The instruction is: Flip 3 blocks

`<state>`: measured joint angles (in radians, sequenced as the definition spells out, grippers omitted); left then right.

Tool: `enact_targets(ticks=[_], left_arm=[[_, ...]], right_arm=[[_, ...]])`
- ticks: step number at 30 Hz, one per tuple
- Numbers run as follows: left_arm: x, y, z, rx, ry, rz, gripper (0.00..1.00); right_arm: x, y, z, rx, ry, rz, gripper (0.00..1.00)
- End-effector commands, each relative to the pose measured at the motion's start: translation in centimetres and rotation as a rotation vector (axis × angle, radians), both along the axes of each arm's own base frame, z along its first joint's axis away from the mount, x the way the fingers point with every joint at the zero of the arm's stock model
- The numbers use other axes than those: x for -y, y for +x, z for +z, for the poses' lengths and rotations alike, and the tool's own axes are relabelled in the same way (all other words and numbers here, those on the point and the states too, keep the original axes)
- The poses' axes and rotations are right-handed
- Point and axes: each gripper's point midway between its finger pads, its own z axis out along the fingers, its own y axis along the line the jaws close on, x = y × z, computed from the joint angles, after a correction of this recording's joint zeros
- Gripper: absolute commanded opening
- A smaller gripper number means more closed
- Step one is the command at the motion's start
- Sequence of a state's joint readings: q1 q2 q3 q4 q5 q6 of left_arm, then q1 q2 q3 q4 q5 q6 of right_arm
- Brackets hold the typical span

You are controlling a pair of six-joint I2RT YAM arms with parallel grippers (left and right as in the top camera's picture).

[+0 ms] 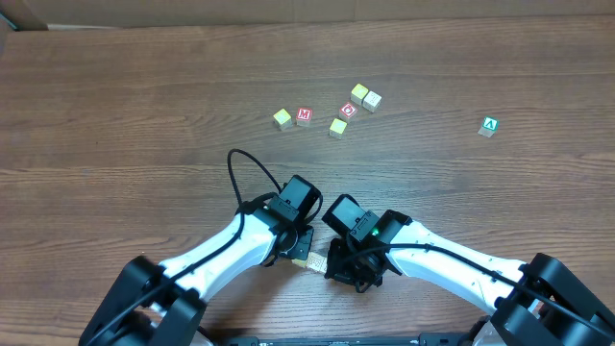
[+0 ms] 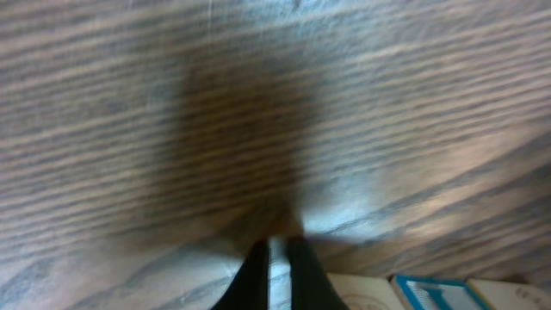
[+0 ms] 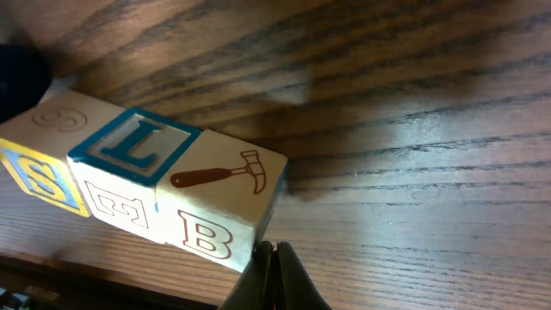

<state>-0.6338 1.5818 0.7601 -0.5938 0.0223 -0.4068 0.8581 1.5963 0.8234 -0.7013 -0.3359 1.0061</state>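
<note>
Looking down, I find the three blocks (image 3: pixel 129 168) lying in a tight row near the table's (image 1: pixel 115 106) front edge, hemmed between my two wrists, with open wood stretching from there to the far cluster. My right gripper (image 3: pixel 275 263) is pinched closed on nothing, tips just beside the hammer-and-B block (image 3: pixel 228 194); my left gripper (image 2: pixel 277 263) is likewise closed and empty, close to the wood. Farther out sit loose cubes, among them the M cube (image 1: pixel 304 116), the O cube (image 1: pixel 348 111) and, well apart, the green A cube (image 1: pixel 489 126).
</note>
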Motion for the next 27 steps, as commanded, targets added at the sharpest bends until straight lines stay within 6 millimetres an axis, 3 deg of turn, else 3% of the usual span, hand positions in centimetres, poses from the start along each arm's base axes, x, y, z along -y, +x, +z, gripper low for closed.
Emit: enact_targets(ticks=[1,27], left_arm=[[0.6,-1.3,-1.5,-0.078,-0.028,-0.037,0.04],[1.4,-0.9,-1.6,-0.069,-0.06,-0.04,0.04]], right_arm=[[-0.4,0.0,0.1,0.002,0.012,-0.004,0.04],[-1.1,-1.0,0.1,-0.017,0.0,-0.038,0.04]])
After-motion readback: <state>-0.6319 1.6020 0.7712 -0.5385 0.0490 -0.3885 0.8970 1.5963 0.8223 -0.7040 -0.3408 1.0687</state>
